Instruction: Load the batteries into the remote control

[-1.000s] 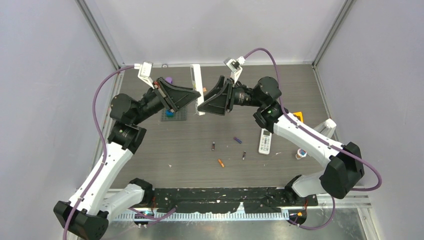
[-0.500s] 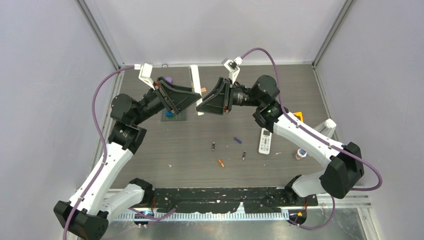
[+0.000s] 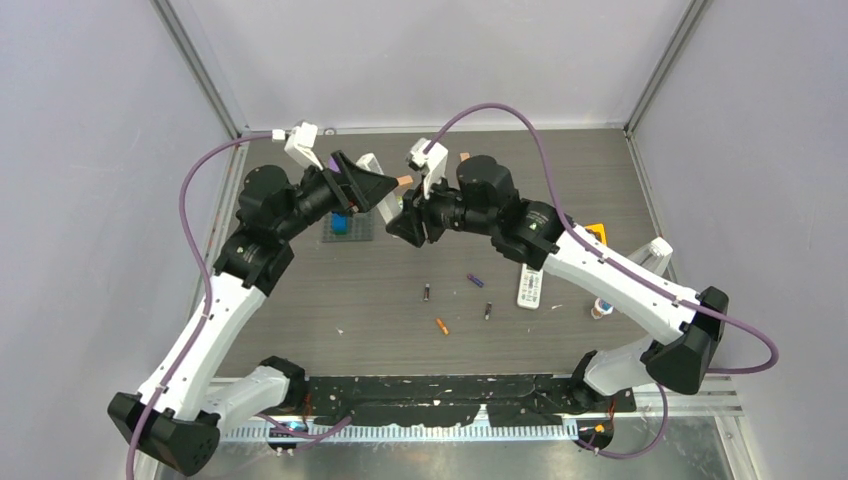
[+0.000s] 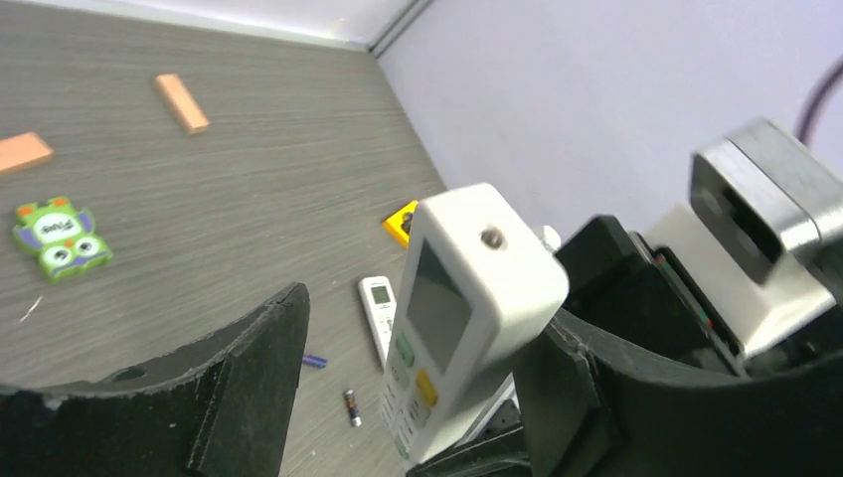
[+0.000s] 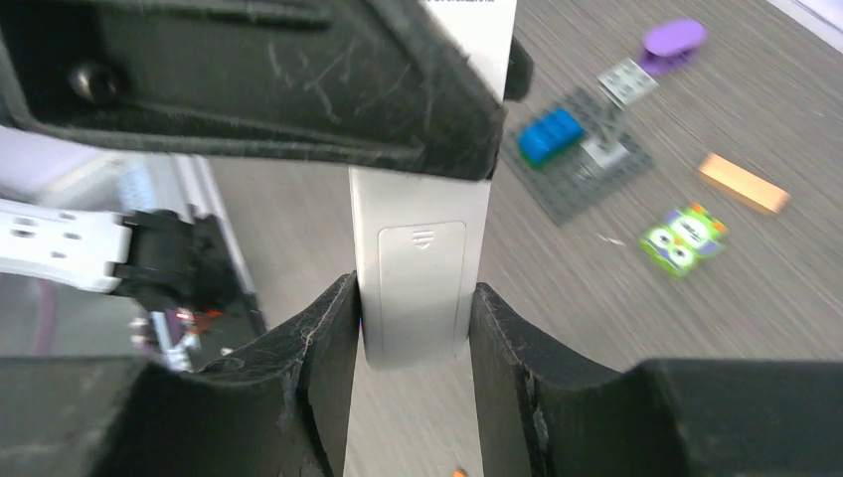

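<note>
A white remote control [image 5: 418, 278] hangs in the air, battery cover toward the right wrist camera. My right gripper [image 5: 413, 288] is shut on its lower end. Its screen end [image 4: 467, 318] stands between the spread fingers of my open left gripper [image 4: 422, 323], with a gap on the left side. From above, the remote [image 3: 372, 166] sits between the left gripper [image 3: 365, 190] and the right gripper [image 3: 410, 215]. Several batteries lie on the table: a dark battery [image 3: 427, 293], a purple battery [image 3: 475, 280], an orange battery [image 3: 441, 326] and another dark battery [image 3: 487, 311].
A second white remote [image 3: 530, 283] lies flat right of the batteries. A grey brick plate [image 3: 348, 228] with a blue brick sits under the left arm. A green owl toy [image 4: 60, 237] and orange blocks [image 4: 181, 102] lie at the back. A small bottle [image 3: 601, 307] stands at the right.
The left gripper's jaws have spread wide off the remote. The right gripper keeps its hold and has tilted the remote. The right wrist has swung left, the left wrist slightly right.
</note>
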